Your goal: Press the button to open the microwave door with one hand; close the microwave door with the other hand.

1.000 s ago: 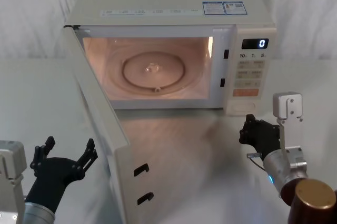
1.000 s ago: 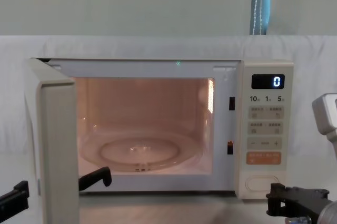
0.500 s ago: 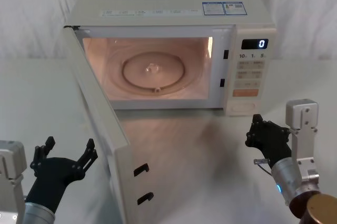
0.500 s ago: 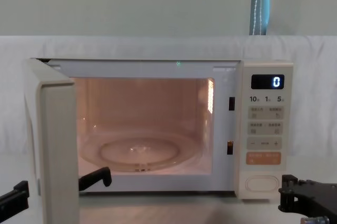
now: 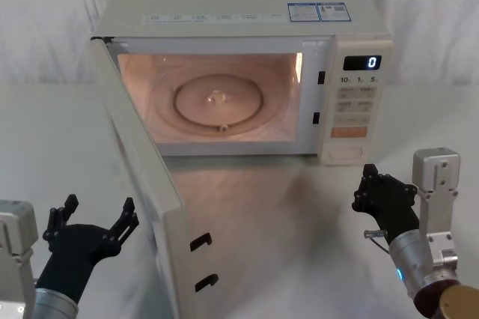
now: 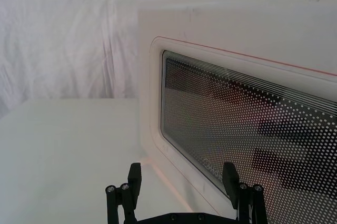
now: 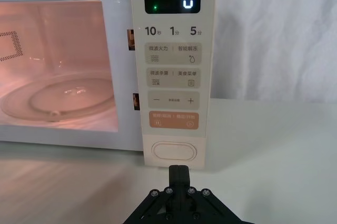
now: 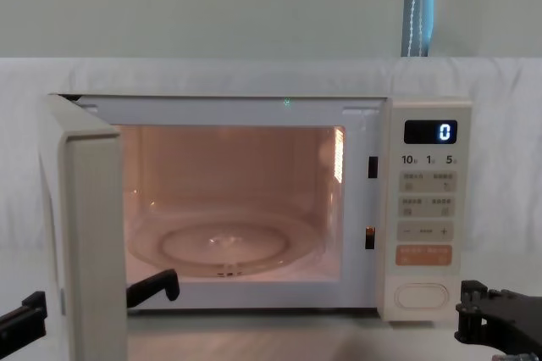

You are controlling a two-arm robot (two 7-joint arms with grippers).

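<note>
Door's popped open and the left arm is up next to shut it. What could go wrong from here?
1. The left pincer sits open beside the microwave door, near the window; pushing there with spread fingers could snag or scuff it.
2. A hard shove on the door may slide the microwave back.
3. The right pincer, shut, hovers near the button and might bump it, reopening the door.

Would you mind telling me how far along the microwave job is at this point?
Opening looks done: the door stands wide open and the cavity is lit. The right gripper, fingers shut, sits a little in front of the button, off it. Closing is left: the left gripper, fingers open, waits beside the door's outer face without touching it, and no push shows yet.
</note>
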